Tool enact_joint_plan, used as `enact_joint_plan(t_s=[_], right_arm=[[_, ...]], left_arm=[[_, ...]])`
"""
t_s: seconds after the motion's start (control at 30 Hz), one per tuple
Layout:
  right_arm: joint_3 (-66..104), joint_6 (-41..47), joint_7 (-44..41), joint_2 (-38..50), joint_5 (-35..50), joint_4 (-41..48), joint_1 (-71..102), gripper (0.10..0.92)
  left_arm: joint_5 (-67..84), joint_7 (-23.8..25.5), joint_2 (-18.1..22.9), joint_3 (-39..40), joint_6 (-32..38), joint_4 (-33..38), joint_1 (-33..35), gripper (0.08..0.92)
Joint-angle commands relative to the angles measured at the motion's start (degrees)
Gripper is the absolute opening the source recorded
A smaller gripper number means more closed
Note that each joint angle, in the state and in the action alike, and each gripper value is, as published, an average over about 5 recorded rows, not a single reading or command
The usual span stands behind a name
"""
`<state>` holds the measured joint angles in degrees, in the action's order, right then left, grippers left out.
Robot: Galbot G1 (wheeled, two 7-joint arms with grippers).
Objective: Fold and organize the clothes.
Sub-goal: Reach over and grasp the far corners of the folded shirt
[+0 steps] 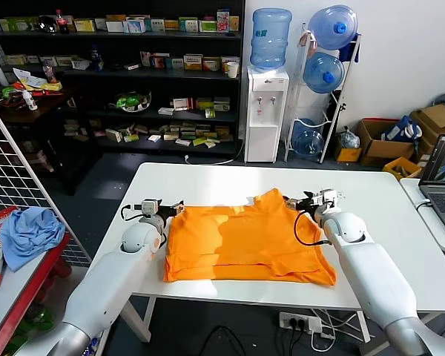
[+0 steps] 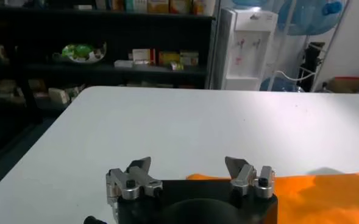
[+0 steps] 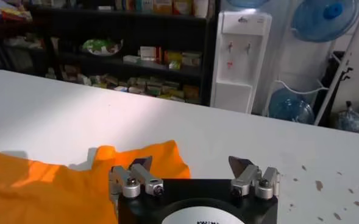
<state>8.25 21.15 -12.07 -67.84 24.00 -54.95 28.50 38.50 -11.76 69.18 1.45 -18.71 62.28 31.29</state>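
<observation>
Orange T-shirt (image 1: pixel 248 241) lay folded flat near the white table's (image 1: pixel 400 245) front edge, between the two arms. At its far left corner hovered the left gripper (image 2: pixel 189 172), its fingers spread wide, holding nothing. Over its far right corner the right gripper (image 3: pixel 192 170) hung likewise spread and empty. Beyond stood a water dispenser (image 1: pixel 265 111).

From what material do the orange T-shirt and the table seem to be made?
The orange T-shirt looks like soft matte knit fabric, perhaps cotton: it lies limp, with creases and folded layers. The table has a smooth white top with a faint sheen, probably laminate or painted board; the pictures leave that open.
</observation>
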Motion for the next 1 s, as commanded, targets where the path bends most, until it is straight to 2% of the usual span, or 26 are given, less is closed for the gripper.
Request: enact_joint_plan(t_s=[0.03,0.27,0.43,0.73,1.0], right_arm=[[-1.61,-1.24,-2.96,-4.62,-3.41,10.6,-4.84,0.823],[-1.48,-1.06,-2.95,-4.78,-3.56,10.63,-3.66,0.802],[-1.38,-1.1,-2.53,-4.88,-3.41,10.3,-3.43,0.671],[-1.86,-2.46,0.53,-3.82,-1.41,5.28,-2.36,0.411],[-2.91,-1.27,4.88,-0.51,2.03,-5.28,1.73,0.186]], left_arm=[[-0.65,0.21,2.57,0.19,-1.17,-6.81,-2.85,0.823],[-0.56,0.09,2.7,0.06,-1.44,-5.73,-1.85,0.823],[-0.52,-0.01,2.55,0.11,-1.69,-4.46,-0.98,0.803],[-0.06,-0.82,0.6,0.01,-0.75,-0.18,1.33,0.56],[0.54,-1.81,-2.66,-0.7,0.93,7.32,5.13,0.326]])
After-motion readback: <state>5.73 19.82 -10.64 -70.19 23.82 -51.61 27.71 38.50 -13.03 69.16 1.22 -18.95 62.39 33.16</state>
